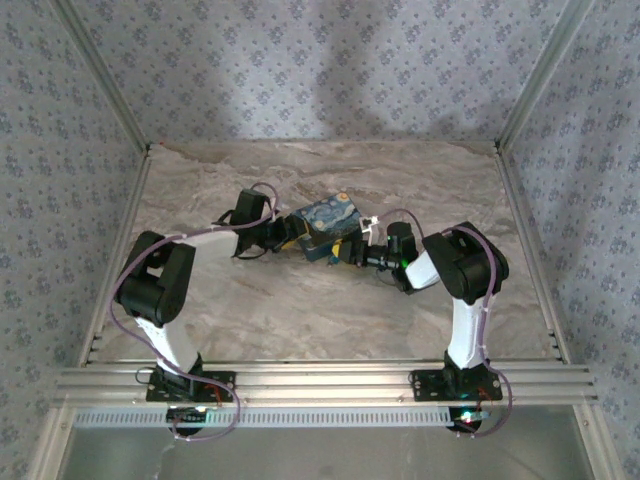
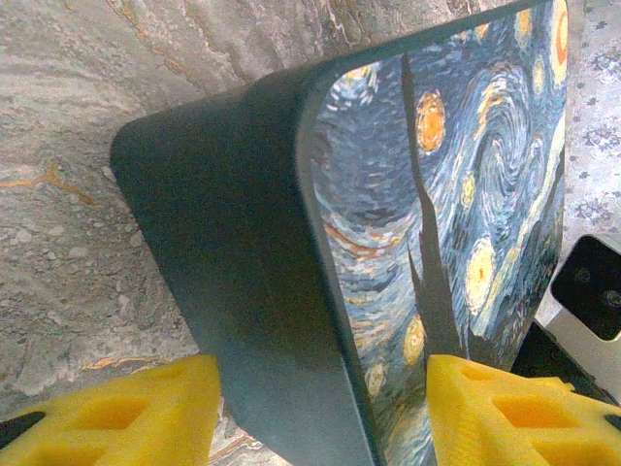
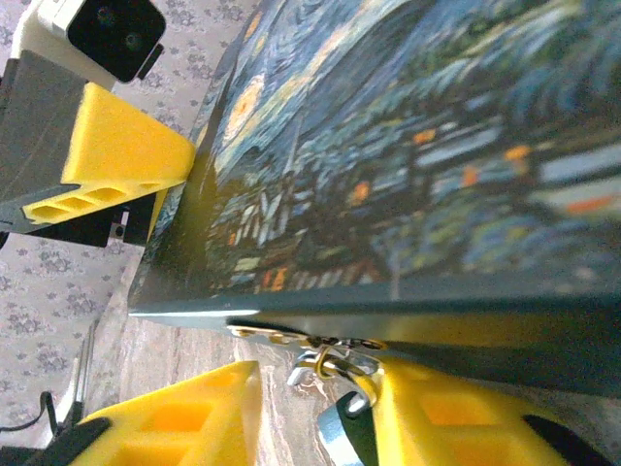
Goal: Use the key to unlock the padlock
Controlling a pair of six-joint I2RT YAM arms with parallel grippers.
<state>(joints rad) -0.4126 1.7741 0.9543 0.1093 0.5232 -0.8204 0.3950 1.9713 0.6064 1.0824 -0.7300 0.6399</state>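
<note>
While my left gripper [image 2: 320,408] clamps the swirl-painted box [image 2: 243,223], I see my right gripper [image 3: 310,417] with jaws apart around the padlock [image 3: 338,435], which touches one of them.

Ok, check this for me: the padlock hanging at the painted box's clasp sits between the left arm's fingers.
Wrong arm. The padlock hanging at the painted box's clasp sits between the right arm's fingers, as the right wrist view shows. The left arm's fingers sit on either side of the box itself.
</note>
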